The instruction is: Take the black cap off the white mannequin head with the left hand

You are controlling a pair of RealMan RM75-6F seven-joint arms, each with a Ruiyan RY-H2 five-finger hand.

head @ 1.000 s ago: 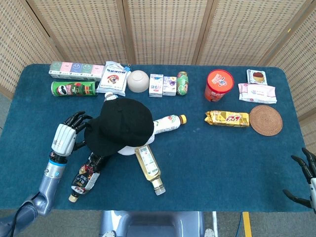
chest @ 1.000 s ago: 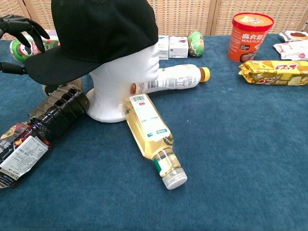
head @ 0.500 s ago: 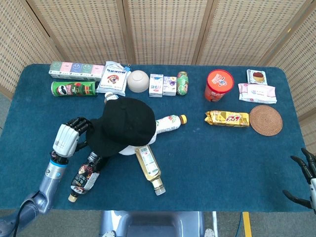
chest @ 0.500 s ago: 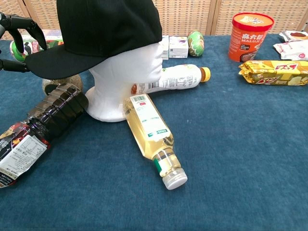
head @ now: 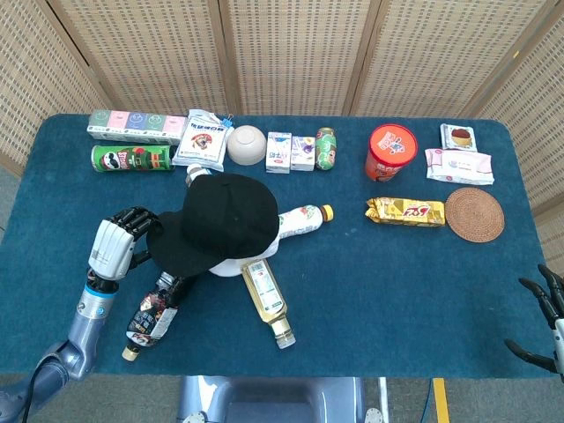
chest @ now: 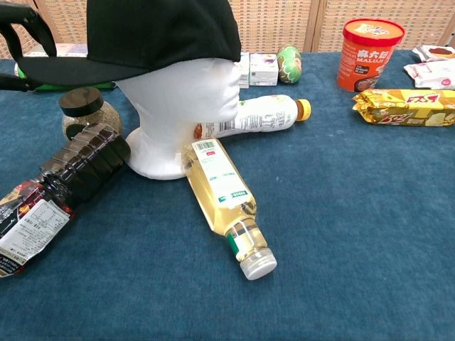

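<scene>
The black cap (head: 220,220) sits on the white mannequin head (chest: 181,99) in the left middle of the table, its brim pointing left. In the chest view the black cap (chest: 156,32) is tipped up at the brim, baring the back of the head. My left hand (head: 115,247) is at the brim's tip. There my left hand (chest: 25,32) has fingers curled over the brim's edge and the thumb below it, pinching it. My right hand (head: 548,322) hangs at the table's near right corner with fingers spread, holding nothing.
A dark bottle (chest: 57,192), a pale yellow bottle (chest: 224,202) and a white bottle (chest: 256,114) lie around the head's base. A small black-lidded jar (chest: 82,114) stands under the brim. Snacks, a red tub (head: 390,150) and a can (head: 132,159) line the back.
The cap's brim has risen from drooping to about level, with my left hand moving up with it. The jar under the brim now shows. The right hand has not moved.
</scene>
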